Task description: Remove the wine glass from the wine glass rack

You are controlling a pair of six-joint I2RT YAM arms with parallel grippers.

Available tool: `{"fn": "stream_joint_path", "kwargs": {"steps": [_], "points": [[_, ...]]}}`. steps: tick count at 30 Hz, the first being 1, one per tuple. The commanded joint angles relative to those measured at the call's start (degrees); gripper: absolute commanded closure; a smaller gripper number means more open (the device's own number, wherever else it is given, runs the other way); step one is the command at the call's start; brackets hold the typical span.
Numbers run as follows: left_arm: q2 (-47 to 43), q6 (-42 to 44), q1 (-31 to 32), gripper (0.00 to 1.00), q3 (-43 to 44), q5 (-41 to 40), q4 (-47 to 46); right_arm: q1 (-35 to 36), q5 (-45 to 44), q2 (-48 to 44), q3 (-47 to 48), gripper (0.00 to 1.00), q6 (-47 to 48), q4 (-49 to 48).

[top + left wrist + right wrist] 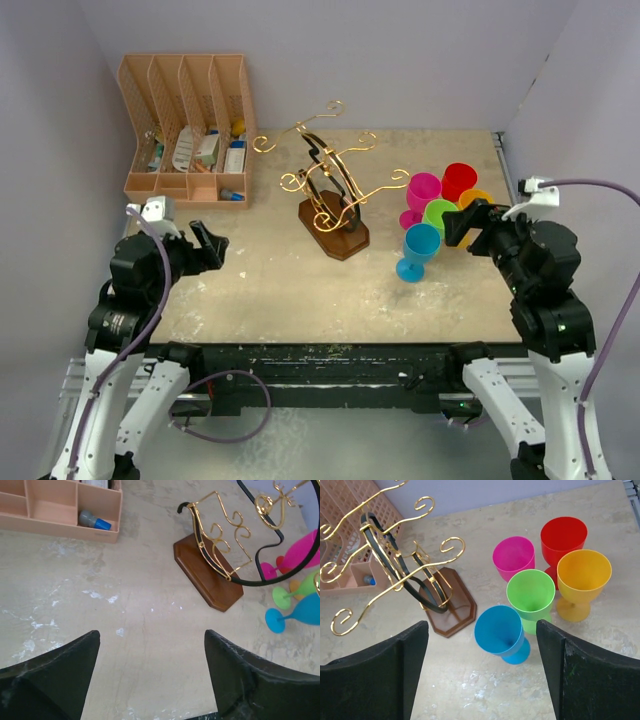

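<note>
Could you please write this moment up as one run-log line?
rack: no glasses on it | five glasses: upright on table, right of rack | left gripper: jaws open, empty | right gripper: jaws open, empty

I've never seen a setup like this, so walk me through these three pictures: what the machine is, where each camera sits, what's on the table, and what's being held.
Two robot arms are bolted at the table's near edge. One picture looks down from above; the others come from a camera on each wrist, showing that arm's own dark fingers. The left gripper and right gripper are open and hold nothing. On the table: a gold wine glass rack with no glasses on it, five coloured wine glasses standing upright beside it, and a tan organiser.
</note>
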State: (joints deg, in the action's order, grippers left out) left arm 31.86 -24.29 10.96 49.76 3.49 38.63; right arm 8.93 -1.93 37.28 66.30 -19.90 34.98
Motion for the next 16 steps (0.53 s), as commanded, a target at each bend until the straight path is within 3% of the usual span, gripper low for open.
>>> {"fn": "stream_joint_path", "kwargs": {"steps": [1, 2, 7, 16], "points": [[0.6, -0.5, -0.1, 0.04, -0.5, -7.5, -1.7, -0.1, -0.6, 0.0, -1.6, 0.1, 1.9, -4.5], [1.1, -0.8, -0.1, 0.0, -0.4, -8.5, -1.4, -0.1, -0.8, -0.2, -1.8, 0.09, 2.0, -4.4], [4.0, -3.0, -0.1, 0.01, 2.2, -14.0, 2.9, -0.1, -0.6, -2.0, -1.9, 0.09, 2.5, -4.3], [4.5, -2.1, -0.1, 0.01, 1.9, -11.4, 2.2, -0.1, -0.1, -3.3, -3.6, 0.11, 1.6, -4.5]]}}
